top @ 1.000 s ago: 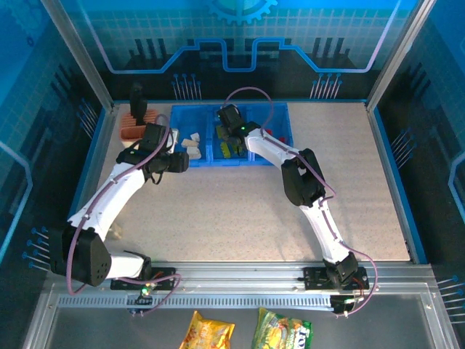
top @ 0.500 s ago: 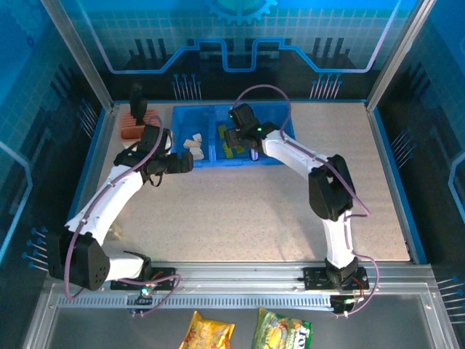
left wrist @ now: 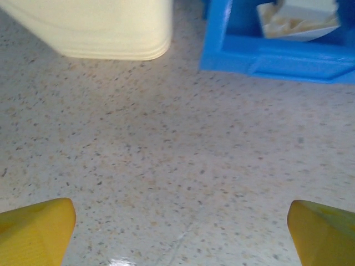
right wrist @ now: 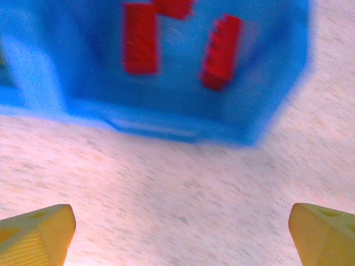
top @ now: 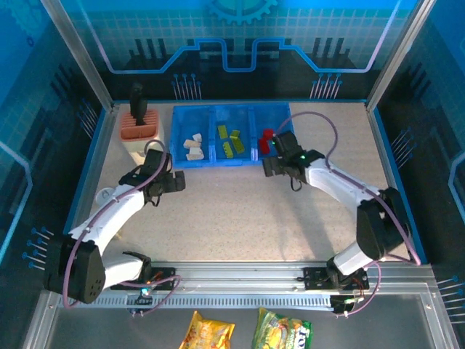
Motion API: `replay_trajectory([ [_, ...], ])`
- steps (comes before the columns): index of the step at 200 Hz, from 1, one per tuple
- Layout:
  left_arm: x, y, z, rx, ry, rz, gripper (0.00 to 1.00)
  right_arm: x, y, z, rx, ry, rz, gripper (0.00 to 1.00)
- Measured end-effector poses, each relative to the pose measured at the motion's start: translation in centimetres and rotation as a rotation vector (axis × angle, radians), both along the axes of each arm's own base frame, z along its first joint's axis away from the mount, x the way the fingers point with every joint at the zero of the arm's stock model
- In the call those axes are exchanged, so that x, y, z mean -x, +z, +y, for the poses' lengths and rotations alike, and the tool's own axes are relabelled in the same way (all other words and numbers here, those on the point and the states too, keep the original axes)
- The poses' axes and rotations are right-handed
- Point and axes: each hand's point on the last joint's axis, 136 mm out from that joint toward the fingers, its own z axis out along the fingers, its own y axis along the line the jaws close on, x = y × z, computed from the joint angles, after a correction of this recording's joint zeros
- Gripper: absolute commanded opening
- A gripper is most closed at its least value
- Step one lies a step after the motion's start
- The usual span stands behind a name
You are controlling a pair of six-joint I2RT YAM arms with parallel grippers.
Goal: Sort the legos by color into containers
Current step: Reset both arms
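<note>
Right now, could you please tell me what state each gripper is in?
Left gripper: open, holding nothing.
Right gripper: open, holding nothing.

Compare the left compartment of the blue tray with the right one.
Contents: the left compartment holds cream-white bricks, while the right compartment holds red bricks.
View from above: the left compartment is fully exposed, while the right compartment's near part is overlapped by the right arm.
Shared: both are oblong, open-topped end sections of the same blue tray, and each holds bricks of a single colour.
</note>
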Motion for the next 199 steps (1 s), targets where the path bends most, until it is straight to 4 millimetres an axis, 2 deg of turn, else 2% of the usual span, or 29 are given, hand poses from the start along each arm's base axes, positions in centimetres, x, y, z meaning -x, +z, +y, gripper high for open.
replay_trajectory([
  [25, 0.0, -1.5, 0.9, -0.09, 0.002, -0.036, 0.99, 1.8, -1.5, -5.9, 0.071, -0.121, -0.019, 1.0],
  [49, -0.5, -1.9, 1.9, -0.193, -0.012, -0.083, 0.99, 3.2, -3.6, -12.2, 0.122, -0.282, -0.025, 1.0],
  [62, -1.2, -1.9, 2.3, -0.243, -0.023, -0.12, 0.99, 3.7, -4.6, -14.5, 0.128, -0.338, -0.045, 1.0],
  [75, -1.9, -2.2, 2.5, -0.279, -0.038, -0.156, 0.99, 4.0, -5.5, -15.8, 0.116, -0.361, -0.082, 1.0],
  [96, -2.6, -3.0, 2.5, -0.297, -0.064, -0.221, 0.99, 4.0, -6.6, -16.6, 0.072, -0.366, -0.147, 1.0],
  [110, -2.8, -3.4, 2.4, -0.3, -0.081, -0.247, 0.99, 3.6, -6.5, -16.7, 0.05, -0.363, -0.184, 1.0],
  [130, -4.1, -2.7, 2.2, -0.272, -0.097, -0.353, 0.99, 1.7, -4.9, -15.6, -0.036, -0.304, -0.326, 1.0],
  [178, -7.3, -0.3, 2.6, -0.183, -0.109, -0.545, 0.99, -1.1, -2.3, -13.1, -0.125, -0.158, -0.515, 0.99],
  [190, -7.9, -0.1, 2.9, -0.157, -0.11, -0.577, 0.99, -1.5, -2.7, -12.6, -0.134, -0.125, -0.543, 1.0],
  [199, -8.2, -0.2, 3.2, -0.142, -0.11, -0.593, 0.99, -1.5, -3.7, -12.3, -0.132, -0.103, -0.541, 1.0],
])
